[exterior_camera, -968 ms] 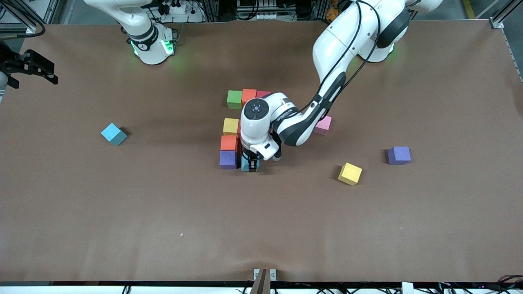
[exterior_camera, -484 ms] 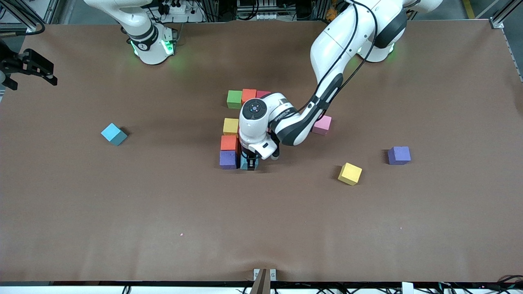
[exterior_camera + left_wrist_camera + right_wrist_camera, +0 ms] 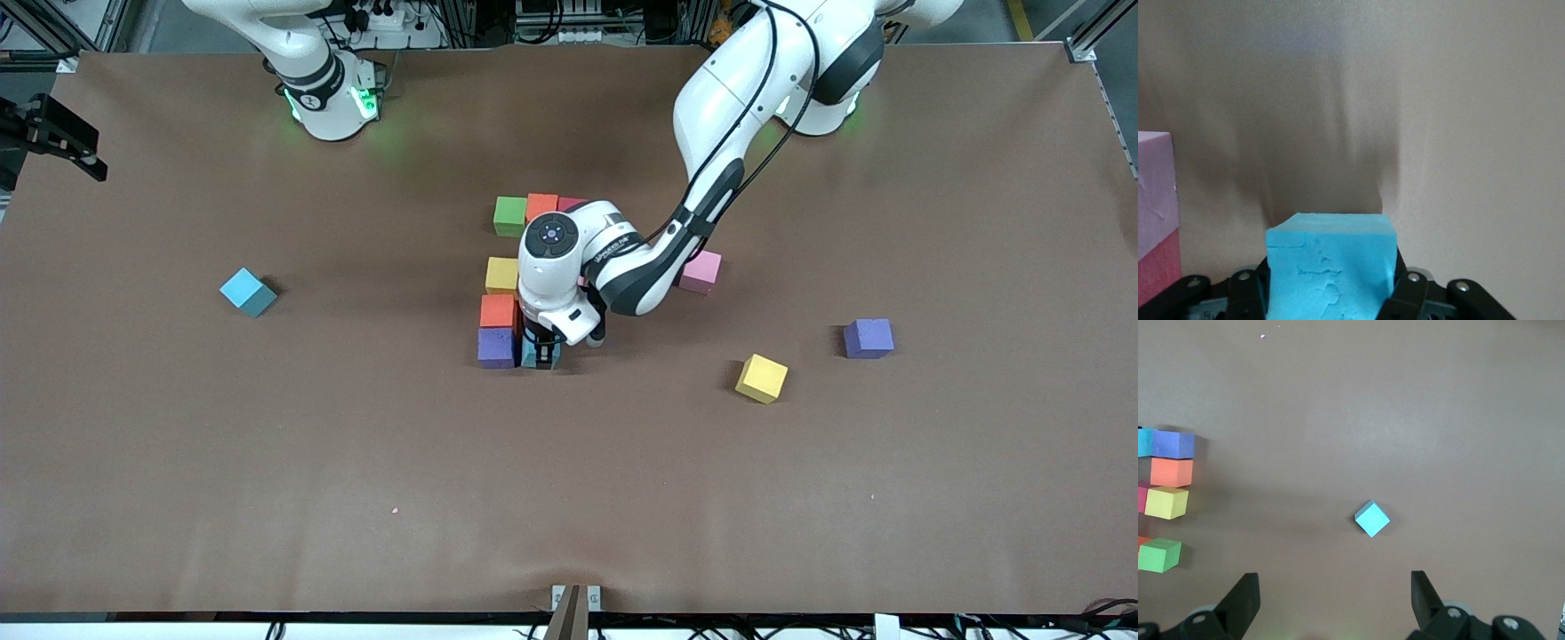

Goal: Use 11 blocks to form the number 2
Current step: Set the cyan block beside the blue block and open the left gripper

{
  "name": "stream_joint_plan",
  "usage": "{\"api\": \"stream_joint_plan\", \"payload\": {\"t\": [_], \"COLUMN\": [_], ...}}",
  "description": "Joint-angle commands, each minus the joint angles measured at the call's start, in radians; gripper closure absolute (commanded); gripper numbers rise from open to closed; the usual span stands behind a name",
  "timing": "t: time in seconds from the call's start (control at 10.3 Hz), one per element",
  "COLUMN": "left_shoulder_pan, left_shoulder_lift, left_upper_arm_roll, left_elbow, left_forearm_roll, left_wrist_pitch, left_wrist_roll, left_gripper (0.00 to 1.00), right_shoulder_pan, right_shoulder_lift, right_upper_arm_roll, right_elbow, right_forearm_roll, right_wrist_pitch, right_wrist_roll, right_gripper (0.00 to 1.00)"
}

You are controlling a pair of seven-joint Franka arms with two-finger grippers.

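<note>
Front view: left hand (image 3: 542,349) grips light blue block (image 3: 539,356) (no legible writing); right hand (image 3: 1335,597) wide.

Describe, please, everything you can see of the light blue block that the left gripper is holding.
The light blue block is a small matte cube with a foam-like, slightly pitted face and clean edges. The left gripper is shut on it, one finger on each side, and holds it upright at the table surface beside the purple block, at the end of the block figure nearest the front camera. Whether it touches the purple block cannot be told.

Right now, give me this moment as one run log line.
left gripper: shut on light blue block, beside purple block | right gripper: open, waiting
</note>
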Motion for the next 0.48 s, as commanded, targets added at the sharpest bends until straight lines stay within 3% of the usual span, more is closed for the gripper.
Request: {"api": "stream_joint_plan", "payload": {"t": [0.0,0.1,0.19,0.29,0.39], "left_shoulder_pan": [-0.018,-0.019,-0.019,-0.021,-0.022], "left_shoulder_lift": [0.021,0.021,0.019,0.016,0.013], "left_upper_arm_roll": [0.015,0.015,0.015,0.015,0.015], "left_elbow": [0.021,0.021,0.021,0.021,0.021], "left_forearm_roll": [-0.019,-0.017,-0.016,-0.016,-0.016], "left_wrist_pitch": [0.013,0.015,0.015,0.015,0.015], "left_wrist_roll": [0.017,0.019,0.020,0.039,0.042], "left_gripper": [0.34,0.25,0.08,0.00,0.00], "right_shoulder_pan": [-0.021,-0.021,-0.020,-0.021,-0.021], "right_shoulder_lift": [0.003,0.003,0.003,0.003,0.003], "right_upper_arm_roll": [0.006,0.006,0.006,0.006,0.006], "right_elbow": [0.022,0.022,0.022,0.022,0.025], "right_forearm_roll": [0.015,0.015,0.015,0.015,0.015], "right_wrist_pitch": [-0.016,-0.014,-0.016,-0.016,-0.016], "right_wrist_roll": [-0.008,-0.008,-0.006,-0.008,-0.008], "right_gripper": [0.00,0.00,0.00,0.00,0.00]}}
